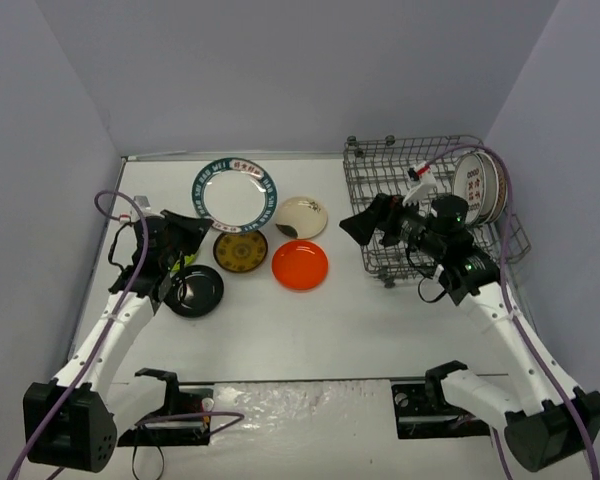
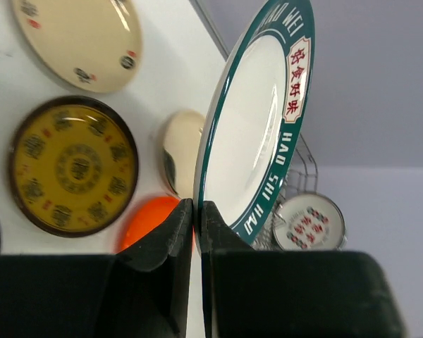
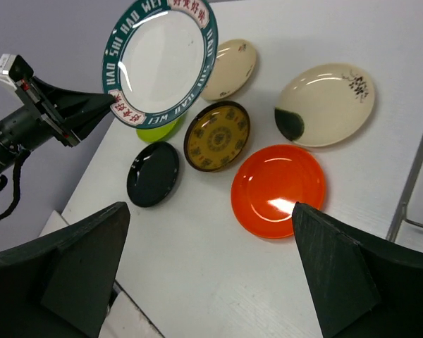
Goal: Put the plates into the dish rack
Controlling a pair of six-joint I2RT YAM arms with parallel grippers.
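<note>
My left gripper (image 1: 198,225) is shut on the rim of a large white plate with a green lettered rim (image 1: 235,195), held tilted above the table; the left wrist view shows the fingers pinching its edge (image 2: 197,205). My right gripper (image 1: 370,228) is open and empty, hovering at the left edge of the grey wire dish rack (image 1: 430,200), behind and to the right of the orange plate (image 3: 278,190). On the table lie a black plate (image 1: 196,290), a brown plate (image 1: 241,250), a cream plate with a dark mark (image 1: 301,217), a lime-green plate (image 3: 158,129) and another cream plate (image 3: 229,68). Red-patterned plates (image 1: 480,185) stand in the rack.
Grey walls enclose the table on the left, back and right. The rack's near left edge (image 3: 416,183) is close to my right gripper. Purple cables run along both arms.
</note>
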